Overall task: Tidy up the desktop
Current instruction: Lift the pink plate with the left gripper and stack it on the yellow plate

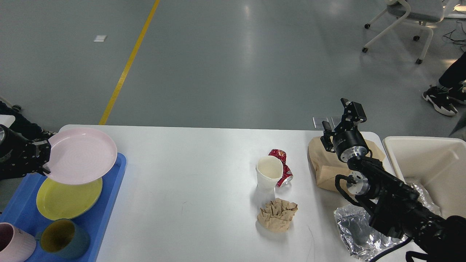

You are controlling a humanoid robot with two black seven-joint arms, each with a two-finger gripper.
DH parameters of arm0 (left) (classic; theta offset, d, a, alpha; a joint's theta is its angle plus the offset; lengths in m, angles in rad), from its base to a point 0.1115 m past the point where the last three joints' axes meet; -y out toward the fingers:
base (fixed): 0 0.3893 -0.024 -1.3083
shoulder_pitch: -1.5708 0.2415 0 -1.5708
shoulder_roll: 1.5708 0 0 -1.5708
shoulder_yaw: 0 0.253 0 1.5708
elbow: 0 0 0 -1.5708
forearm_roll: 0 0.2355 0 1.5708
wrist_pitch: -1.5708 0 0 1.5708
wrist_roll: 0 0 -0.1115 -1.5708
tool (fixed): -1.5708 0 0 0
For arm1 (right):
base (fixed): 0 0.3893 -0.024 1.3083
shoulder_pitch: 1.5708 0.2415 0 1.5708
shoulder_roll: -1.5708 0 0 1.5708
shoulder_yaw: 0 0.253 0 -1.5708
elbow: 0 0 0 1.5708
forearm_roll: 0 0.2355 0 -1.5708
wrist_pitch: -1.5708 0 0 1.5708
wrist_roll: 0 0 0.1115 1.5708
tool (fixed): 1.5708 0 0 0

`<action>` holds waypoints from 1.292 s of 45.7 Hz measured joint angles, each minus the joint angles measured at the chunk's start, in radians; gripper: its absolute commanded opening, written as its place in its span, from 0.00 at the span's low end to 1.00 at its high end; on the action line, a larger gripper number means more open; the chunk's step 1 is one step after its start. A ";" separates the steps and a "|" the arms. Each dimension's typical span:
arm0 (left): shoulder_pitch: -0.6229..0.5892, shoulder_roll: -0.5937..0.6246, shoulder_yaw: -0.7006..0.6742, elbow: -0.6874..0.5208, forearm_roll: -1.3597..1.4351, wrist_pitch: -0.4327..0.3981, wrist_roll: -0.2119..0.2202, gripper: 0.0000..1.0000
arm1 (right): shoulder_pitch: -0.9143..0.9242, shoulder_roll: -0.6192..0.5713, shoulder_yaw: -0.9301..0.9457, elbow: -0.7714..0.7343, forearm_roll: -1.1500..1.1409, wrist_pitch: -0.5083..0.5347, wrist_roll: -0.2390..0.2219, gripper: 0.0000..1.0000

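The white desktop [196,163] fills the lower view. My left gripper [45,156] is shut on the left rim of a pink plate [82,155] and holds it in the air over the blue tray [109,196], above a yellow plate [67,198]. On the desktop stand a white paper cup [268,173], a crushed red can [282,165], a crumpled brown paper [277,214], a brown paper bag [326,163] and crumpled foil [355,229]. My right gripper [340,118] is open and empty above the bag's far edge.
A cream bin [427,167] stands at the right edge with foil at its near side. A green mug [63,238] and a pink mug [14,243] sit in the tray's near end. An office chair and a person's shoe are on the floor beyond.
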 measured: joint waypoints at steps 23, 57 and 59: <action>0.340 0.011 -0.272 0.330 0.002 -0.040 0.115 0.00 | 0.000 0.000 0.000 0.000 0.000 0.001 0.000 1.00; 0.381 0.003 -0.281 0.338 0.002 -0.041 0.130 0.10 | 0.000 0.000 0.000 0.000 0.000 0.000 0.000 1.00; 0.382 0.001 -0.280 0.339 0.004 -0.039 0.130 0.14 | 0.000 0.000 0.000 0.000 0.000 0.000 0.000 1.00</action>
